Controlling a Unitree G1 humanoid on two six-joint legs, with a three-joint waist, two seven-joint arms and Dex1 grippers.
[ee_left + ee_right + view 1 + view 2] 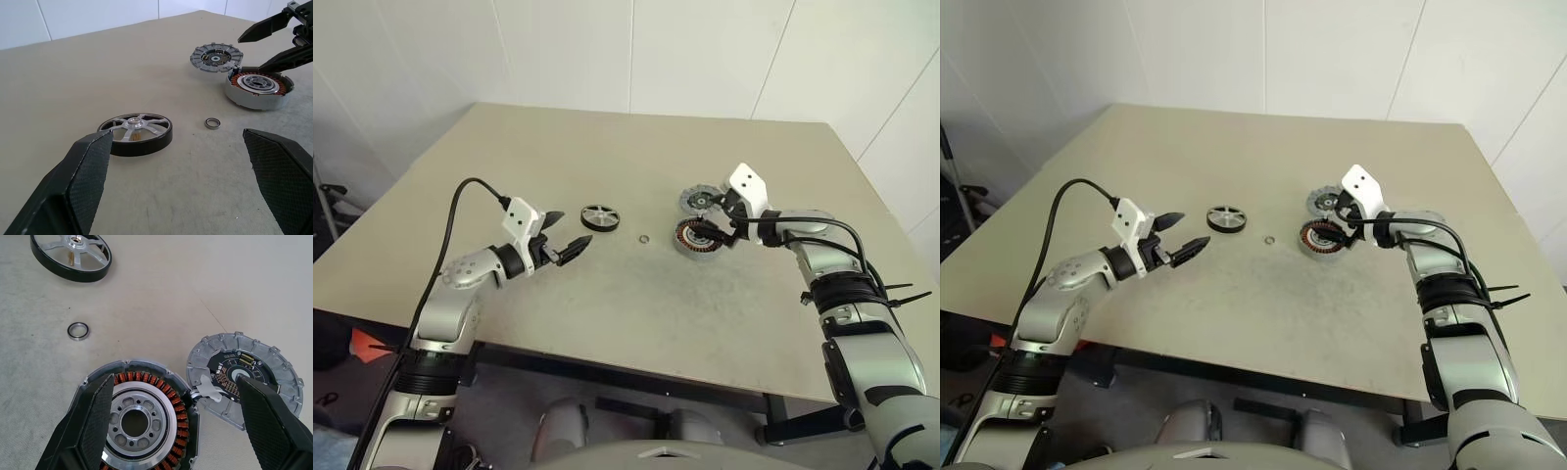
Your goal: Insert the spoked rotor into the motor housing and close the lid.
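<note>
The spoked rotor (599, 216), a black wheel with silvery spokes, lies flat on the table just ahead of my left gripper (574, 229), which is open and empty. To its right sits the motor housing (695, 238) with copper windings showing. The grey lid (697, 200) lies face up behind it, touching its rim. My right gripper (713, 217) hovers open over the housing and lid, one finger above each in the right wrist view, where the housing (142, 363) and lid (274, 367) sit side by side. Nothing is held.
A tiny metal ring (644, 238) lies between the rotor and the housing. The beige table (607, 147) has wide free room behind and in front of the parts. White walls stand beyond the far edge.
</note>
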